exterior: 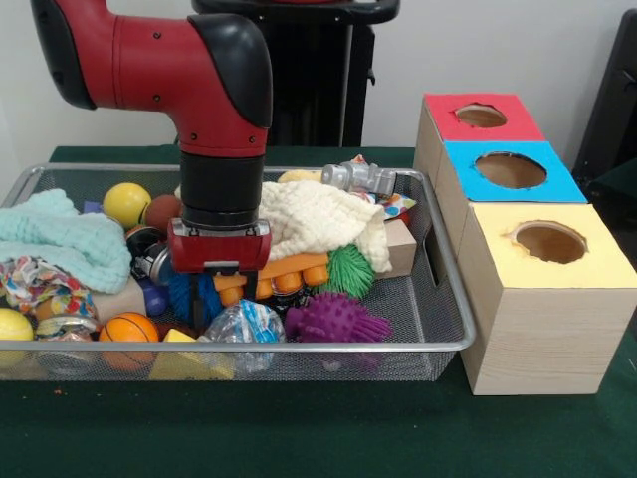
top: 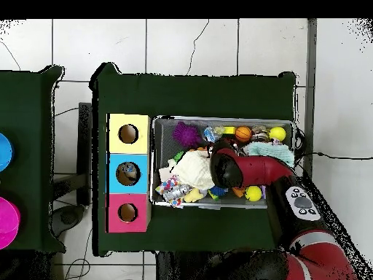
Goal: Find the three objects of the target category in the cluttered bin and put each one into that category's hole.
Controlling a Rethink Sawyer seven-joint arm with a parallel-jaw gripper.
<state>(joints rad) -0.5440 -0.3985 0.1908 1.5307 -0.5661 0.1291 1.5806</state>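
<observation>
The bin [exterior: 450,344] is a silver wire-mesh basket full of clutter; it also shows in the overhead view [top: 152,164]. My gripper [exterior: 217,299] reaches straight down into the bin's middle, among a blue spiky toy [exterior: 187,295] and an orange toy [exterior: 291,271]. Its tips are sunk in the clutter, and it is open. The hole [exterior: 481,116] in the red-topped box is at the far right; in the overhead view [top: 127,212] it lies nearest the robot. In that view the arm [top: 251,171] covers the gripper.
Blue-topped [exterior: 511,170] and yellow-topped [exterior: 549,242] boxes stand beside the bin. The bin holds a purple spiky ball [exterior: 336,319], green spiky ball [exterior: 348,269], cream cloth [exterior: 318,221], mint cloth [exterior: 60,239], basketball [exterior: 130,329], yellow ball [exterior: 126,202], plastic bottle [exterior: 244,324].
</observation>
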